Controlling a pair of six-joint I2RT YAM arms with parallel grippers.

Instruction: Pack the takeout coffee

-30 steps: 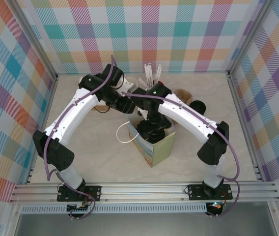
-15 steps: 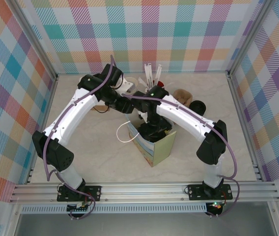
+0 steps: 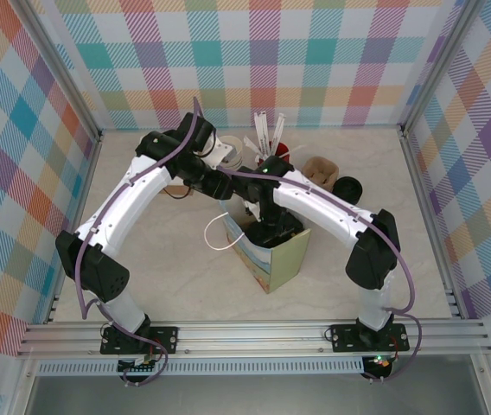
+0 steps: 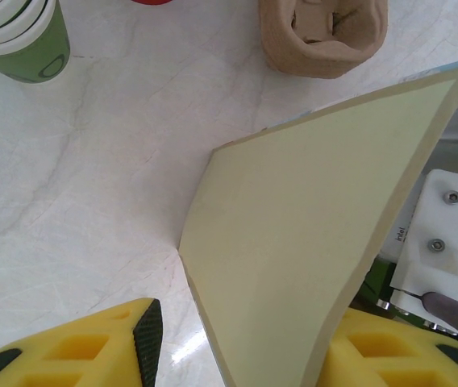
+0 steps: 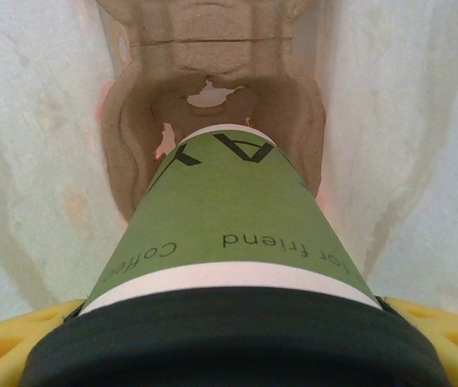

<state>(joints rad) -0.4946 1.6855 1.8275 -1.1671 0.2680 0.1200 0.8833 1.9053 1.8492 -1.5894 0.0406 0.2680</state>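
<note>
Two white arms are seen from the top external camera converging over a cream paper bag (image 3: pixel 284 264) with a blue-green print and a white loop handle (image 3: pixel 215 235). The left gripper (image 3: pixel 228 184) is set at the bag's far rim and the right gripper (image 3: pixel 267 226) is lowered into its mouth. A red cup of white stirrers (image 3: pixel 277 149), a brown moulded-pulp holder (image 3: pixel 319 167) and a loose black lid (image 3: pixel 347 186) are left beyond on the marble-patterned table (image 3: pixel 159 268). From the left wrist, the bag (image 4: pixel 310 226) is framed by the left gripper (image 4: pixel 245 347), whose yellow fingers (image 4: pixel 76 351) are spread around the wall, one standing clear of the paper. A stack of lidless green-banded cups (image 4: pixel 19 40) is seen further off. From the right wrist, the takeout coffee cup (image 5: pixel 229 242), cream paper with a green band and a round black plastic lid, is clamped by the right gripper (image 5: pixel 229 322) inside the bag (image 5: pixel 27 161). Its base is brought to the well of a second pulp carrier (image 5: pixel 213 72) on the bag's floor; whether it is seated cannot be told. The packing is judged nearly done, with seating, release and withdrawal left. Against the earlier top view, the right wrist has been lowered slightly and the red cup is more uncovered, while the bag has not been moved.
</note>
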